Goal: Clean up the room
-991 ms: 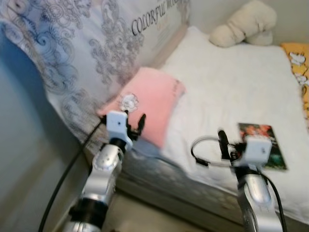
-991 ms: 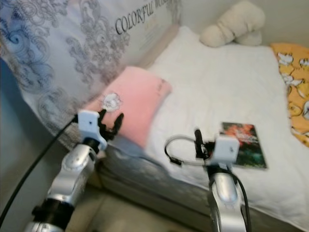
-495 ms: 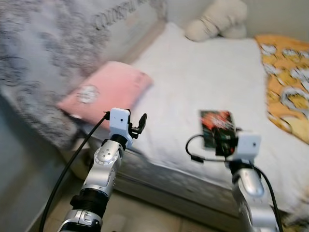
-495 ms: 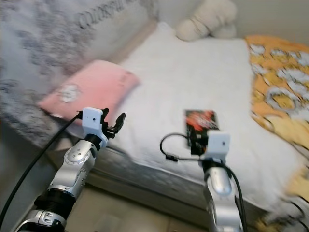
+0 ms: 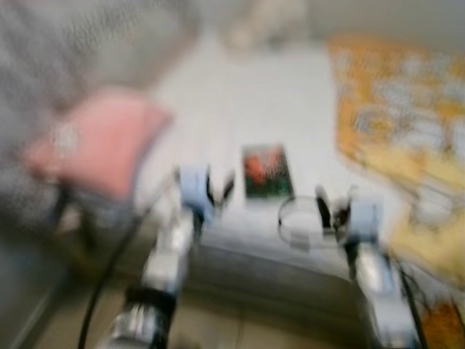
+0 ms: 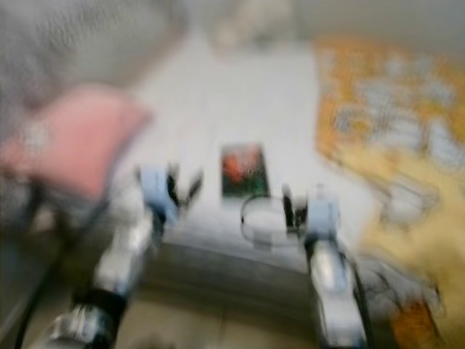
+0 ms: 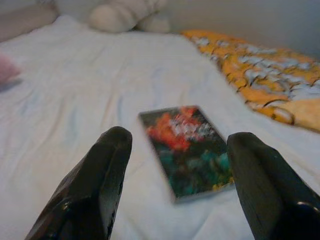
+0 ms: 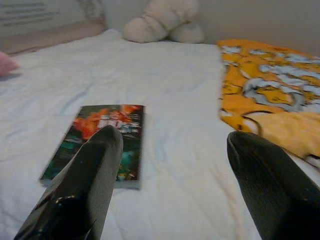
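With both the left tool (image 7: pixel 172 187) and right tool (image 8: pixel 170 185) spread wide and empty, steady first, then approach the flat, glossy dark-covered book (image 7: pixel 187 150) on the white-sheeted bed (image 7: pixel 75 100) squarely.

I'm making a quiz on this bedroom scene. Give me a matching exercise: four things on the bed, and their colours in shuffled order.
Things:
1. book
2. blanket
3. plush toy
4. pillow

Colours:
a. cream
b. pink
c. orange with pale patterns
d. dark cover with a red-orange picture

Pairs: 1-d, 2-c, 3-a, 4-b
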Robot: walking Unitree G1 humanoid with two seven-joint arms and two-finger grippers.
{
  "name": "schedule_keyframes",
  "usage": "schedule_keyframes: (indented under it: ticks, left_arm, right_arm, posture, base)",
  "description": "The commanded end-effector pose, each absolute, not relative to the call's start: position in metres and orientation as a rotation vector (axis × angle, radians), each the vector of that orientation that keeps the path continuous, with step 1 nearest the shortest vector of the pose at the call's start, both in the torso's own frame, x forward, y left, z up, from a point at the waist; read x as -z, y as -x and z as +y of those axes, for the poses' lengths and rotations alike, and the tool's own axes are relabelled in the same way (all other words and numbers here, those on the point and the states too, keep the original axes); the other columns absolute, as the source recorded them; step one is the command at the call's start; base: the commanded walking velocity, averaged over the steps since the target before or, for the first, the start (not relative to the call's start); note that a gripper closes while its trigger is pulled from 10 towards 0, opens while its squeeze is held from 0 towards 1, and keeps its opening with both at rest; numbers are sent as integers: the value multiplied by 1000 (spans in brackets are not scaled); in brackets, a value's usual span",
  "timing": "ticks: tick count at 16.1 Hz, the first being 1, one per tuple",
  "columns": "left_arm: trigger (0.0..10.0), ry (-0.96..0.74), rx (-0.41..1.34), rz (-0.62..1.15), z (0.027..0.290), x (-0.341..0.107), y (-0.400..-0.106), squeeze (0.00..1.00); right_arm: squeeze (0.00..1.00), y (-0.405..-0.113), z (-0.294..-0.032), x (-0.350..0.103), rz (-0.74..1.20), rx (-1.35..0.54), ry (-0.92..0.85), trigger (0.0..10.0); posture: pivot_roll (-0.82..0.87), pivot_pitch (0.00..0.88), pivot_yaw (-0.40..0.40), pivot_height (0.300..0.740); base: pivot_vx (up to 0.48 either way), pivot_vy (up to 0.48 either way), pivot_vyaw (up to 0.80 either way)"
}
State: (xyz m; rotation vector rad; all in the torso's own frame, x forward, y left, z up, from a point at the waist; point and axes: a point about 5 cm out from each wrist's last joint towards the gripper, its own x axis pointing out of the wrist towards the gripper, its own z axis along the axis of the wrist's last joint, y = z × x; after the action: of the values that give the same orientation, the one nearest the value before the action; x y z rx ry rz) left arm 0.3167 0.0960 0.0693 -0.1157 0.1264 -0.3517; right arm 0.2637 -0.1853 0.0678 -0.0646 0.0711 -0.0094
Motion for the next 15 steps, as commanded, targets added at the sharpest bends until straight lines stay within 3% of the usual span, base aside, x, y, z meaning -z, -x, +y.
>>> schedule_keyframes:
  ticks: [1, 6, 11, 13, 15]
  left_arm:
    - [10000, 97, 327, 96, 102, -79, -325, 0]
    - [10000, 83, 299, 88, 108, -81, -331, 0]
    - [10000, 59, 275, 110, 111, -76, -336, 0]
    - [10000, 38, 186, 168, 115, -64, -339, 0]
    - [10000, 91, 171, 240, 100, -50, -333, 0]
  right_arm:
    - [0, -267, -181, -70, 58, -10, 66, 10000]
    - [0, -265, -179, -66, 73, -30, 77, 10000]
    - [0, -255, -183, -64, 81, -25, 82, 10000]
    - [0, -236, -189, -61, 95, -42, 86, 10000]
    - [0, -207, -202, -54, 149, -32, 86, 10000]
  posture:
    - [7, 0, -25, 740]
    - [10, 0, -29, 740]
    - [-8, 0, -49, 740]
    - [-52, 0, -101, 740]
    - [-85, 4, -137, 740]
  base:
    - [405, 255, 0]
    - [393, 274, 0]
    - [390, 278, -763]
    - [221, 0, -766]
    - [0, 0, -775]
